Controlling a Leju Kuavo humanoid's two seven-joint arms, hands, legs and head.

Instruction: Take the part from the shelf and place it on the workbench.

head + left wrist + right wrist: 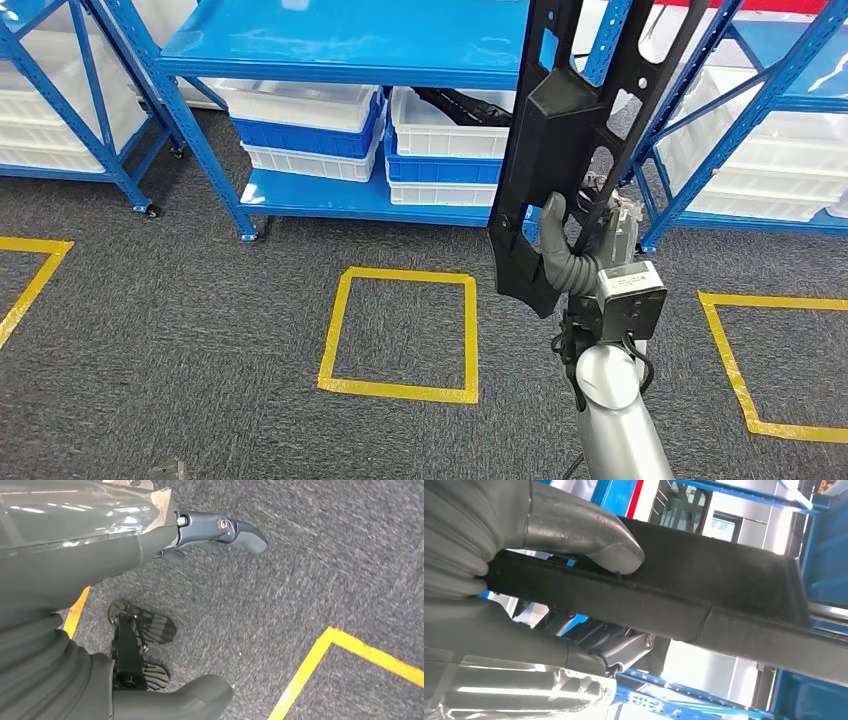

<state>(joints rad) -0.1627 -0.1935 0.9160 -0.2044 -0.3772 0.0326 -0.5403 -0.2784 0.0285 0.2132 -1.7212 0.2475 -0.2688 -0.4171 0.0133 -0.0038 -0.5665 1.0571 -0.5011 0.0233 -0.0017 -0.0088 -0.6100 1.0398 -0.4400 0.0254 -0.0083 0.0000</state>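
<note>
Right hand (pixel 580 245) grips the long black plastic part with cut-out slots (pixel 585 110) near its lower end, thumb pressed on one face, fingers wrapped round the other side. Right wrist view confirms: grey thumb (pixel 589 537) flat on the black bar (pixel 704 595), darker fingers curled under it. Part is held roughly upright, tilted slightly, in the air in front of the blue steel shelf rack (pixel 350 45), clear of the shelf boards. Lower shelf carries stacked white and blue plastic bins (pixel 310 130).

Left hand (pixel 150 580) hangs low over the grey carpet (pixel 310 570), holds nothing, thumb and dark fingers (pixel 220 530) spread apart.

Floor has yellow tape squares (pixel 400 335) on the carpet, one just in front of the rack.
</note>
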